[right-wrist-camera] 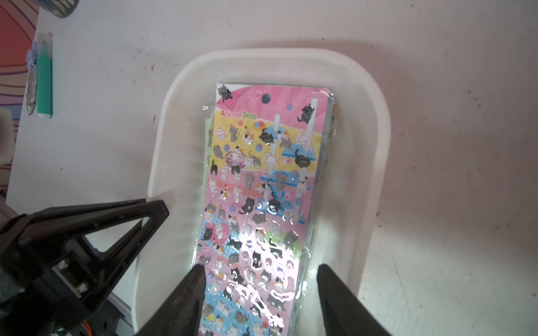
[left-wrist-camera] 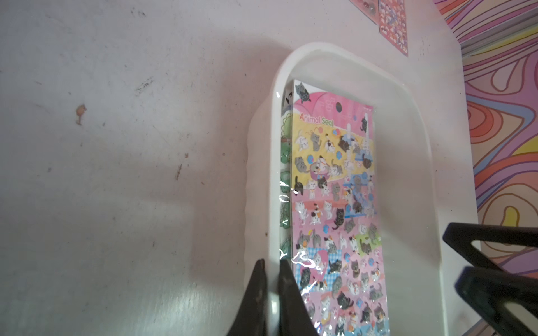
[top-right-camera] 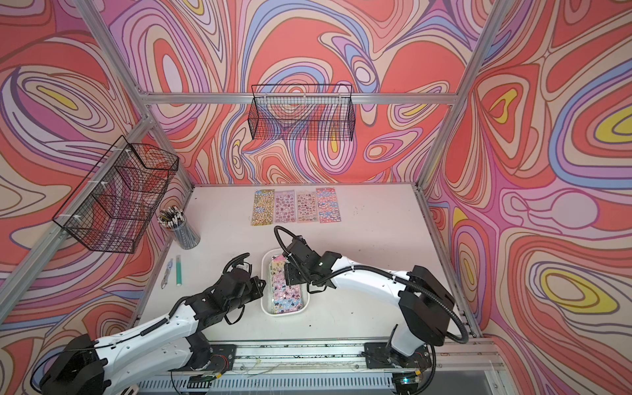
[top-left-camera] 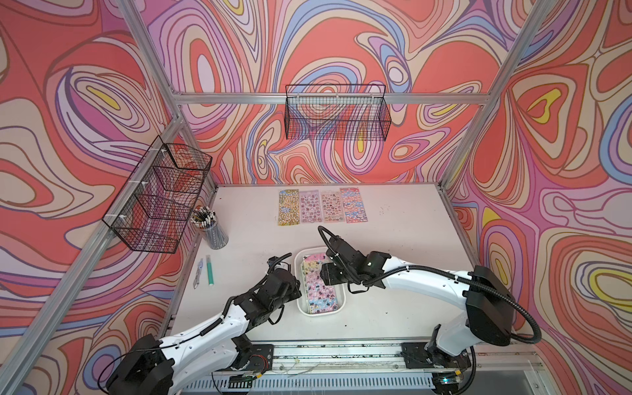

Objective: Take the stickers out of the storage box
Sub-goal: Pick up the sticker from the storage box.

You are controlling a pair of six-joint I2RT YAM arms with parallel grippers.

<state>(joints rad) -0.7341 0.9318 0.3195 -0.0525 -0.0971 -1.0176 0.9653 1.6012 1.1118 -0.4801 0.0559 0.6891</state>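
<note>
The storage box [top-left-camera: 320,315] is a shallow white tray at the table's middle, seen in both top views [top-right-camera: 263,301]. A stack of stickers [top-left-camera: 320,290] lies in it, topped by a pink cat sheet [right-wrist-camera: 262,174] [left-wrist-camera: 334,189]. Several more sticker sheets [top-left-camera: 321,207] lie in a row at the table's far side. My left gripper [left-wrist-camera: 272,261] is shut on the box's left wall, one finger inside and one outside. My right gripper [right-wrist-camera: 260,270] hovers low over the stack, open, with its fingers [right-wrist-camera: 326,279] on either side of the top sheet.
A cup of pencils [top-left-camera: 212,228], a green pen [top-left-camera: 209,270] and a small cutter [top-left-camera: 197,273] lie at the table's left. A black wire basket [top-left-camera: 160,198] hangs on the left frame, and another wire basket [top-left-camera: 337,113] on the back rail.
</note>
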